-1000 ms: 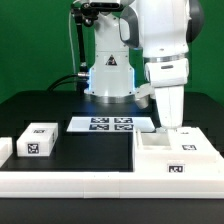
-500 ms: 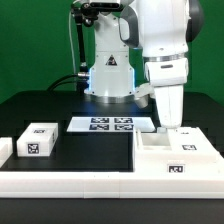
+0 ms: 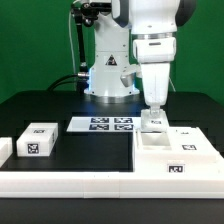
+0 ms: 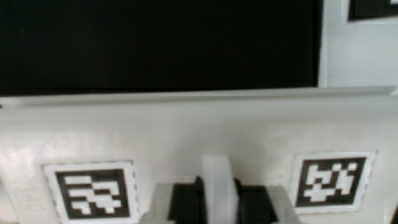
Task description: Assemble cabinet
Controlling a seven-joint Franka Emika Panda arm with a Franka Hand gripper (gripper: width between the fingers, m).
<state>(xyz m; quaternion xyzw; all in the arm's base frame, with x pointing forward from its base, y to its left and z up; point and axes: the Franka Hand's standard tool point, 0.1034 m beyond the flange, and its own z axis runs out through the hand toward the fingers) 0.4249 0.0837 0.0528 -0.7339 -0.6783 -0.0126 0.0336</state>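
Observation:
The cabinet, a white boxy body with square tags, lies at the exterior view's right on the black table. My gripper holds a separate white tagged piece raised behind its far left part. In the wrist view the two dark fingers press on either side of a thin white upright wall of that piece. A tag lies on each side of them, one and the other. The gripper is shut on that wall.
A small white block with tags lies at the exterior view's left, and another white piece sits at the left edge. The marker board lies flat before the robot base. A long white rail runs along the front.
The arm has shifted toward the exterior view's left along the cabinet's far side, and the wrist has risen. The cabinet and the loose block have not moved.

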